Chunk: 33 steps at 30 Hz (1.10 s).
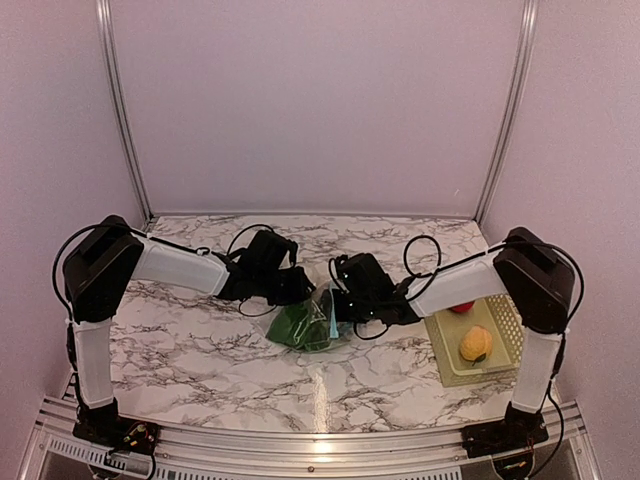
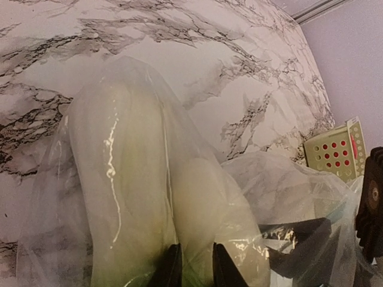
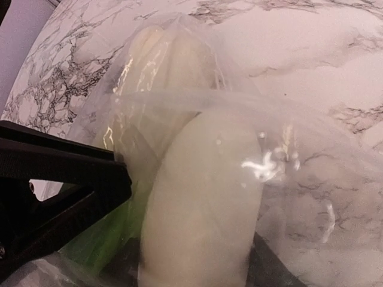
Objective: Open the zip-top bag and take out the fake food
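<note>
The zip-top bag [image 1: 312, 325] lies at mid-table between both arms, its light blue zipper strip [image 1: 331, 320] standing up. The green leafy vegetable [image 1: 298, 327] is inside it. My left gripper [image 1: 303, 292] is shut on a fold of the bag [image 2: 119, 149]; in the left wrist view [image 2: 194, 269] plastic sits between the narrow fingers. My right gripper [image 1: 338, 305] is shut on the white oblong piece [image 3: 203, 197], its dark fingertips [image 3: 270, 268] on either side, with bag plastic draped around. The red fruit [image 1: 462, 307] and yellow-orange fruit [image 1: 476, 343] lie in the basket.
The pale yellow-green lattice basket [image 1: 505, 330] stands at the right, by the right arm's base; it also shows in the left wrist view [image 2: 335, 152]. The left gripper's black body [image 3: 54, 179] is close beside the right one. Walls enclose the marble table [image 1: 180, 350].
</note>
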Motion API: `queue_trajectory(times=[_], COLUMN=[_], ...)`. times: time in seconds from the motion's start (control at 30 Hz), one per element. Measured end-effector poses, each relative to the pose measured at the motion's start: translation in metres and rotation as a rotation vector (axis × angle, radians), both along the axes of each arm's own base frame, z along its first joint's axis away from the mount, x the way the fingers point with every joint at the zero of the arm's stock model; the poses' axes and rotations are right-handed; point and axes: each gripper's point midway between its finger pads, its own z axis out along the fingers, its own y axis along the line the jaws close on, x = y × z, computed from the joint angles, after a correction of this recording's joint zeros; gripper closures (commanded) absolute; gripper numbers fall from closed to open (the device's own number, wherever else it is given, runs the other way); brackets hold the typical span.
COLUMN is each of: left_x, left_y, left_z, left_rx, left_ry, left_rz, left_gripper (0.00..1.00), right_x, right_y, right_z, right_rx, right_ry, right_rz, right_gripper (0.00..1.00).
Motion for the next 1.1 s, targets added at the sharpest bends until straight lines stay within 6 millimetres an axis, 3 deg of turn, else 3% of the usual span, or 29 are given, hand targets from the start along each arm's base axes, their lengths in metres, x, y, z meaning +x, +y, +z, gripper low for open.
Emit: queue_trajectory(times=[0.13,0.4,0.83,1.1], left_x=[0.002,0.011,0.013,0.013], left_y=[0.005,0.014,0.016,0.017], left_z=[-0.002,-0.003,-0.004,-0.004], left_rx=[0.004,0.007,0.011,0.014], left_ry=[0.006,0.007,0.003,0.000], left_rz=[0.010,0.030,0.031,0.024], left_gripper=[0.81,0.81,0.81,0.81], right_x=[-0.007,-0.029,-0.052,-0.073], right_y=[-0.005,-0.011,-0.031,-0.061], right_z=[0.009,0.058,0.091,0.107], right_rx=[-0.003,0.081,0.106,0.074], right_ry=[0.006,-0.024,-0.024,-0.025], right_rz=[0.014,0.078,0.106,0.094], right_gripper=[0.63,0.63,0.65,0.65])
